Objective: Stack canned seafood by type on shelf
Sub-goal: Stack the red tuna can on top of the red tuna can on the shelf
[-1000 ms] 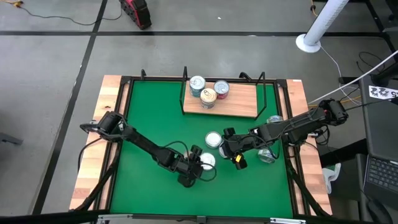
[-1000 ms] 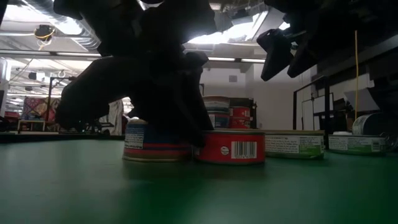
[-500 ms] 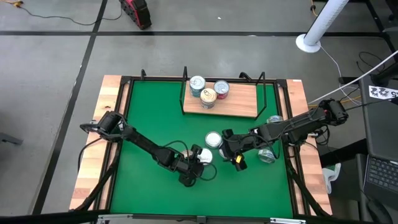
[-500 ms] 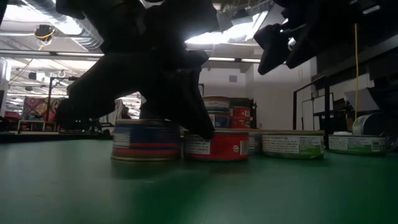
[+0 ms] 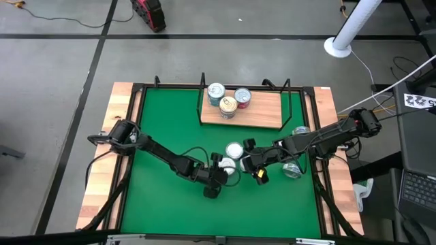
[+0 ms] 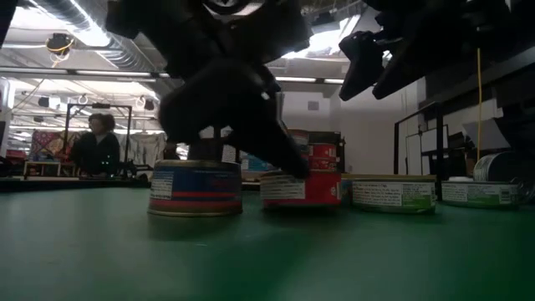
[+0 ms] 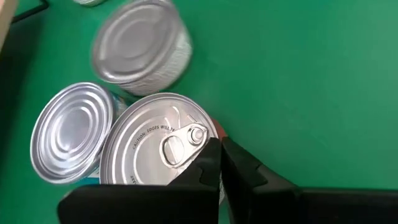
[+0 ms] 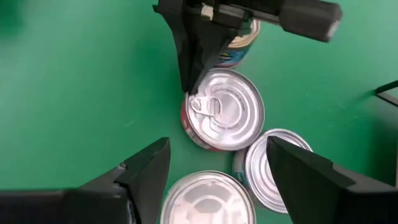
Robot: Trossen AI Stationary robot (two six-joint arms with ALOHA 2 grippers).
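My left gripper [image 7: 219, 163] is shut, its tips at a red-labelled tin [image 7: 158, 146] with a pull-tab lid, on the green mat. The low view shows this tin [image 6: 301, 188] beside a blue-and-red tin [image 6: 195, 188]. A teal tin [image 7: 69, 132] and another tin [image 7: 140, 40] stand close by. My right gripper [image 8: 217, 171] is open and hovers above the same cluster [image 5: 231, 158], touching nothing. The wooden shelf [image 5: 262, 112] near the far edge carries three tins [image 5: 228, 103]. My left gripper touches the red tin at its lid rim beside the pull tab [image 8: 194, 104], with the shut fingertips [image 7: 211, 163]. The fingers slant down from the table's left side. The tin stands flat on the mat.
Two green-labelled tins [image 6: 393, 192] [image 6: 481, 192] stand toward the mat's right side, near my right arm. Black wire rails [image 5: 291, 95] frame the shelf. Pale planks [image 5: 99, 170] edge the mat. A person [image 6: 99, 146] is in the room behind.
My left gripper has moved toward the far-right, closing, and has slid the red tin along the mat toward the other tins. The blue-and-red tin now stands apart from it. My right gripper has kept its place.
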